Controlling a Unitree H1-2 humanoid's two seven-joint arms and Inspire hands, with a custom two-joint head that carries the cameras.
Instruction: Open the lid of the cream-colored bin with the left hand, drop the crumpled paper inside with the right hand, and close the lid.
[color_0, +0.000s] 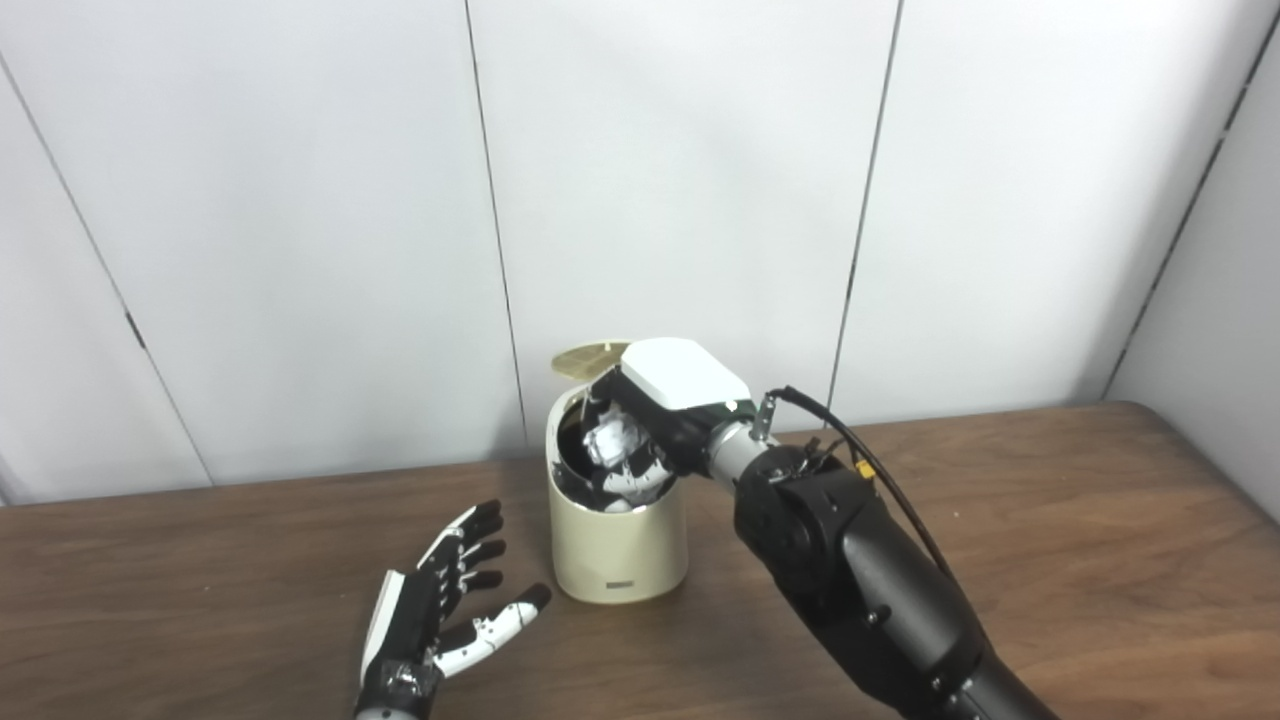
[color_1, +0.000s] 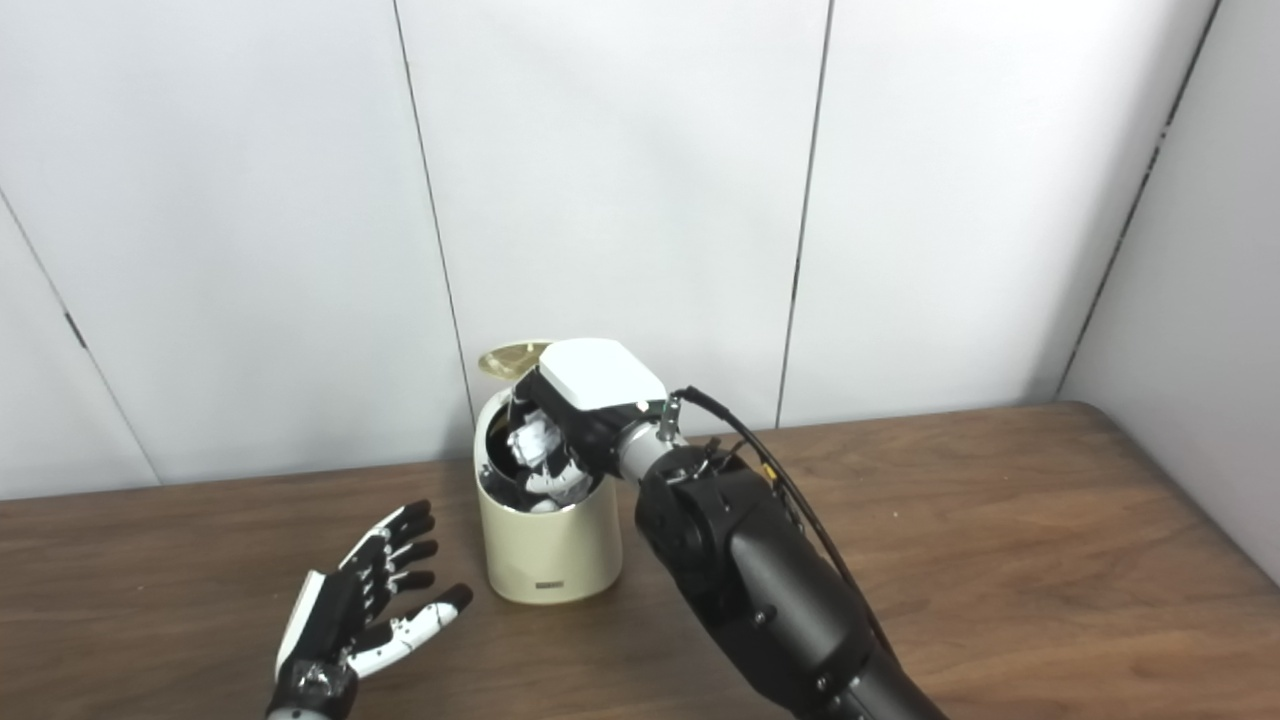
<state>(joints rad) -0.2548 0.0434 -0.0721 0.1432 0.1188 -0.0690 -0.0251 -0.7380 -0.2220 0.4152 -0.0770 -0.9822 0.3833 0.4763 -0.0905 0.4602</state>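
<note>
Right hand (color_0: 650, 430) clutches crumpled paper (color_0: 612, 440) over open cream bin (color_0: 620, 550); lid (color_0: 590, 357) upright behind. Left hand (color_0: 440, 600) spread, empty, on table (color_0: 1050, 520). Risk: paper snags on fingers, or unheld lid drops.

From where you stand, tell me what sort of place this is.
Probably a bare test room or lab, not a home: plain white wall panels behind a wooden table that carries only a small cream bin, with the right hand holding crumpled paper at its mouth.
</note>
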